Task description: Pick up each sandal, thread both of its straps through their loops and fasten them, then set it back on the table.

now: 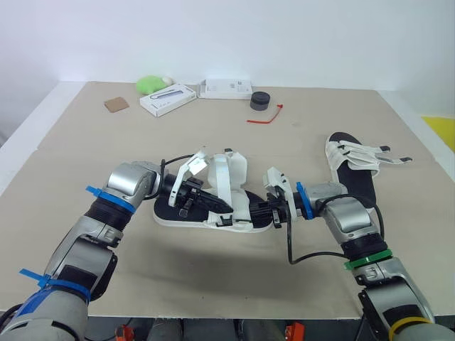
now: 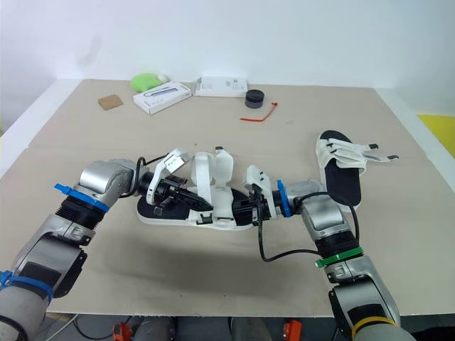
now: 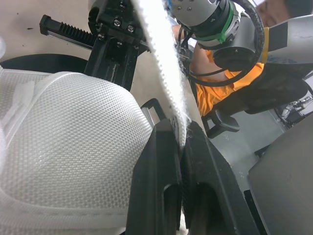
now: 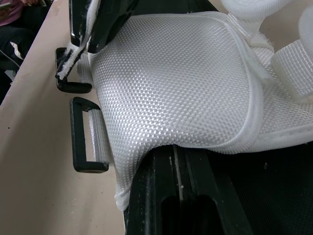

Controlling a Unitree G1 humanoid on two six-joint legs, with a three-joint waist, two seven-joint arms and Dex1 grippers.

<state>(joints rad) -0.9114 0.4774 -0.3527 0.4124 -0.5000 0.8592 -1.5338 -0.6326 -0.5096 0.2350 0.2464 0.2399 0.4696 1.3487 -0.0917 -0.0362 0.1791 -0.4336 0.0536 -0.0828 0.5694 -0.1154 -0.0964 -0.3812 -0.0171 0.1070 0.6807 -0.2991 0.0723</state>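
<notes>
- The near sandal (image 1: 174, 212) lies flat on the table (image 1: 213, 135) at centre front, black footbed up, between the two grippers.
- The left gripper (image 3: 181, 129) reaches in from the sandal's left side. Its fingers are closed together and pinch a white webbing strap (image 3: 161, 58), which runs up and away from the fingertips.
- The sandal's white mesh upper (image 4: 171, 78) bulges just beside the left gripper's fingers.
- The right gripper (image 4: 178, 152) meets the same sandal from the opposite side. Its fingers stand almost together, with the tips against the lower edge of the mesh upper; whether fabric is clamped between them cannot be told.
- Two black rectangular loops (image 4: 83, 134) hang at the edge of the mesh upper, near the right gripper's tips. The lower loop carries a short white tab.
- The second sandal (image 1: 359, 167) lies on the table's right side, well apart from both grippers, its white straps spread out to the right.
- At the table's far edge: a white box (image 1: 168, 99), a black round object (image 1: 260, 101) and a red tie (image 1: 266, 117).
</notes>
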